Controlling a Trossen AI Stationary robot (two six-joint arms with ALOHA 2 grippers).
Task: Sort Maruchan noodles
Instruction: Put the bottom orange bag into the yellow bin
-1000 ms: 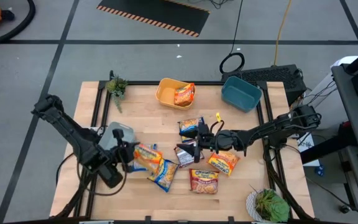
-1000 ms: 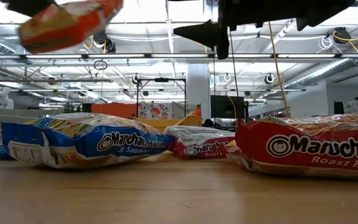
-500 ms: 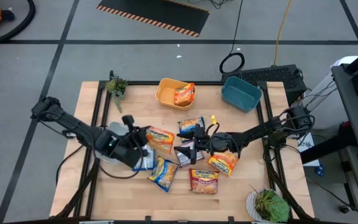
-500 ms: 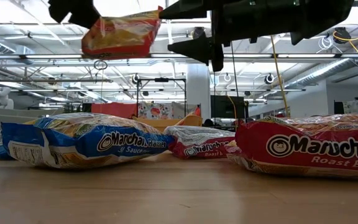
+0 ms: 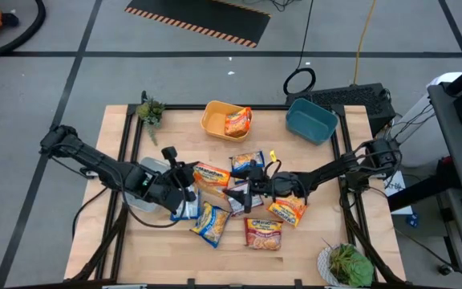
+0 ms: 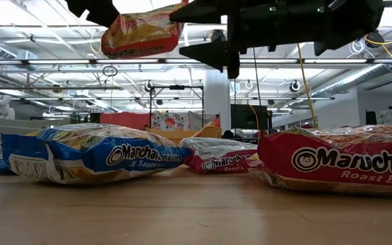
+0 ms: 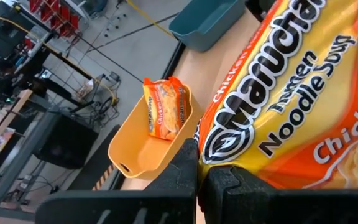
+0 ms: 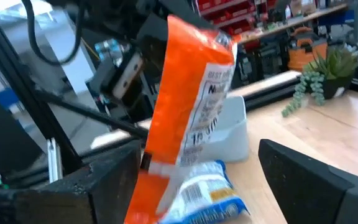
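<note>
Maruchan noodles: crinkly, glossy orange packet

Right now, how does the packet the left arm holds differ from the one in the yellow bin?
Held packet: pinched by the shut left gripper, in the air above the table. Bin packet: lies loose in the yellow bin, untouched. Both are orange Maruchan packets; the held one reads chicken flavor.

L gripper carried orange packet toward table centre, lifted higher.
</note>
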